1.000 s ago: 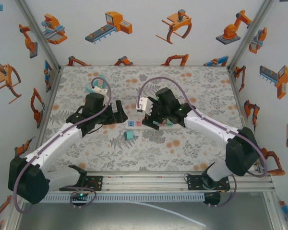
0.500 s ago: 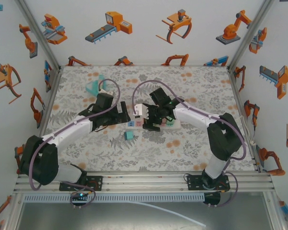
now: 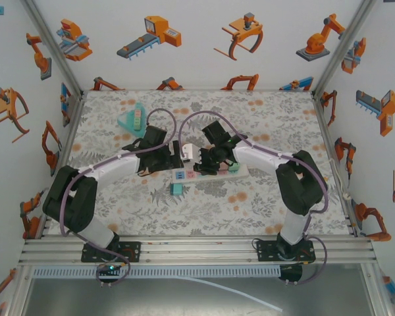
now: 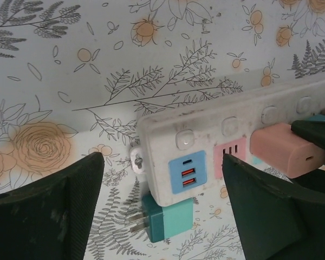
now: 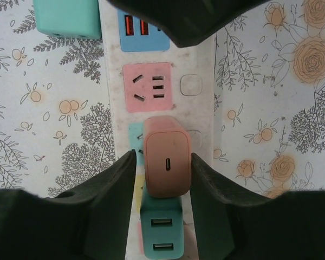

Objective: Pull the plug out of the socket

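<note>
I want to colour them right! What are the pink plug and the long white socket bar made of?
The pink plug looks like hard plastic: smooth, matte, with rounded moulded edges. The white socket bar is probably plastic too, with a dull sheen, scuffed and grimy on top.

The top external camera looks down from high behind the near edge, taking in the whole floral table. Both wrist cameras sit close above the white power strip, sharing its pink plug and left end.
</note>
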{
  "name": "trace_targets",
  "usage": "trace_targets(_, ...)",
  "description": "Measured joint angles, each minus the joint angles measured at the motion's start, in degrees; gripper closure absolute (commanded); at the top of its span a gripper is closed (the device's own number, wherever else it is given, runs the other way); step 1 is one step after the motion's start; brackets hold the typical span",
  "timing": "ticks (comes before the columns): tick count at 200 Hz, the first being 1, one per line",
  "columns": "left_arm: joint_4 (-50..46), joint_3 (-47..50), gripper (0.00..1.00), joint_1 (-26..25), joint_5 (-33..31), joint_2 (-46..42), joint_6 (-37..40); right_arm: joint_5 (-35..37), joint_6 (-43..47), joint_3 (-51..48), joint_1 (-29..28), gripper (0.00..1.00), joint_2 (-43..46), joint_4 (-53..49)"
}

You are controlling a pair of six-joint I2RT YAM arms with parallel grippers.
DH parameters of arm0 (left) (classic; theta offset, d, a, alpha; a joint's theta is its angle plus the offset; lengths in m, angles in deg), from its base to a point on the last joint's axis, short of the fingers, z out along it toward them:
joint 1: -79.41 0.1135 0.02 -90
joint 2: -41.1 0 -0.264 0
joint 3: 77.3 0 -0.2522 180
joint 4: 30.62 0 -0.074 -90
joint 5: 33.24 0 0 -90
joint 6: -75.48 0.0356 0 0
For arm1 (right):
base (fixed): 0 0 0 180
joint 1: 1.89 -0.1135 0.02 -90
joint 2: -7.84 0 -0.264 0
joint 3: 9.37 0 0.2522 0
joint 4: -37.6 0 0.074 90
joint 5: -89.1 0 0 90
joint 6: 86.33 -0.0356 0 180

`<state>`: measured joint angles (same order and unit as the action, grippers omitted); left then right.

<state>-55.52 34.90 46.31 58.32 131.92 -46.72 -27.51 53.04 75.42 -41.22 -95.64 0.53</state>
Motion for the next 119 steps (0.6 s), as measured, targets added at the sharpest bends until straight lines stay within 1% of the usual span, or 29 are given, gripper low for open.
trace_targets(18, -0.26, -0.66, 0.32, -0.48, 0.24, 1.11, 0.04, 0.02, 0.0, 0.0, 0.0, 0.63, -0.02, 0.33)
trace_targets(39, -0.96, -1.07, 0.36, -0.74, 0.98, 2.1, 0.46, 0.04, -0.02, 0.0, 0.0, 0.65, -0.02, 0.44)
trace_targets(66, -2.27, -1.03, 0.39, -1.03, 1.01, 2.82, 1.05, 0.02, -0.02, -0.02, 0.0, 0.67, -0.02, 0.44)
trace_targets(119, -3.89, -0.96, 0.4, -1.84, 1.07, 3.28, 2.95, -0.02, -0.09, -0.02, 0.0, 0.72, -0.02, 0.48)
